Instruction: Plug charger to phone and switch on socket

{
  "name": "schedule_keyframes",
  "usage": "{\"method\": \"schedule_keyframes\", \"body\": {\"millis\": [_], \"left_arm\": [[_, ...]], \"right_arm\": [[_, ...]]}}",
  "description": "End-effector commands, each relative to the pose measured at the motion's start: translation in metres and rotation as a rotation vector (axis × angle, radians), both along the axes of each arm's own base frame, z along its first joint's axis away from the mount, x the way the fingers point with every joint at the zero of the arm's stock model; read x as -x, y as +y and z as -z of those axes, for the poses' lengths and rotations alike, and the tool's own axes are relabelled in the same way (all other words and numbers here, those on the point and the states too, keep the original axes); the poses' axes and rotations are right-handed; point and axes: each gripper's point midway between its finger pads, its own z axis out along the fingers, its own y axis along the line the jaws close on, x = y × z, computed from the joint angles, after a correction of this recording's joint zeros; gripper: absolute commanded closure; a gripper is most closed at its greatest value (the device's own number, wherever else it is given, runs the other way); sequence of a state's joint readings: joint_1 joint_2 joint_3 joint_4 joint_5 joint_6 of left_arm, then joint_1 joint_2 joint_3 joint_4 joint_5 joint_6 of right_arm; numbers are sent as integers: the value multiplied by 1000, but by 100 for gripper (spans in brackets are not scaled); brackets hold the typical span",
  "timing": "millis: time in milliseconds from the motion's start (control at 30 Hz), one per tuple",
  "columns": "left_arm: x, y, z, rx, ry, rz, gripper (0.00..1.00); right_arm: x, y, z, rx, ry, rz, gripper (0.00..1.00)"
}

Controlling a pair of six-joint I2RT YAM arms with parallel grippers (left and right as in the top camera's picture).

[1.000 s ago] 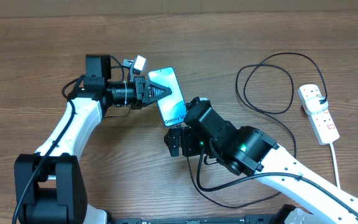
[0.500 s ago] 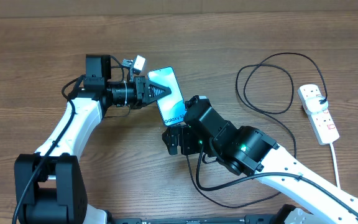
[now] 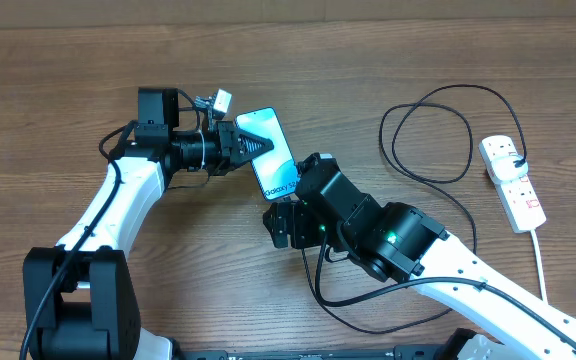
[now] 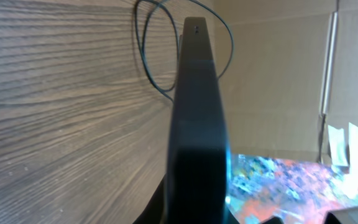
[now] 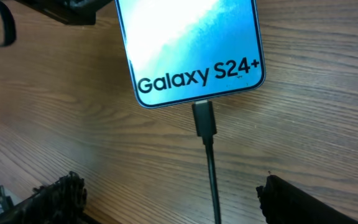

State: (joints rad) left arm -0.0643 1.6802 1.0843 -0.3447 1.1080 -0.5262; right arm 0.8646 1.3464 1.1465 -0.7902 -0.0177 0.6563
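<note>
From overhead, my left jaws pinch the top end of the phone (image 3: 273, 152), and the power strip (image 3: 513, 183) lies well apart at the tabletop's (image 3: 68, 60) right side. My left wrist view shows the phone edge-on between those jaws. My right wrist view shows the cable's (image 5: 211, 180) plug (image 5: 204, 119) only partly in the phone's bottom edge, my right jaws spread clear, so I judge plugging not done; next, close my right jaws on the plug and push it fully in.

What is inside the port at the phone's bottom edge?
The charger plug meets the phone there. Some of its metal end shows, so it is not fully in.
</note>
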Motion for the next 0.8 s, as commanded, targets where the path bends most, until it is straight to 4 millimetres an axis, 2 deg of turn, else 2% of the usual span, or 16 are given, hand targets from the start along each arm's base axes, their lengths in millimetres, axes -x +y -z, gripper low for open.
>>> {"method": "schedule_keyframes", "body": {"millis": [0, 100, 267, 433, 567, 767], "left_arm": [[-2, 1, 4, -13, 17, -20, 96], [-4, 3, 6, -26, 17, -30, 96], [-4, 3, 6, -27, 16, -30, 96], [-4, 3, 6, -29, 16, -32, 96], [-4, 3, 6, -30, 16, -32, 96], [-4, 3, 6, -29, 16, -32, 96]], "right_arm": [[-9, 4, -19, -38, -49, 14, 11], [-12, 9, -24, -61, -68, 14, 0], [-19, 12, -30, -82, -101, 25, 0], [-28, 3, -25, -20, -148, 49, 0], [-27, 8, -12, 14, -128, 14, 11], [-27, 10, 15, 78, -75, -6, 40]]}}
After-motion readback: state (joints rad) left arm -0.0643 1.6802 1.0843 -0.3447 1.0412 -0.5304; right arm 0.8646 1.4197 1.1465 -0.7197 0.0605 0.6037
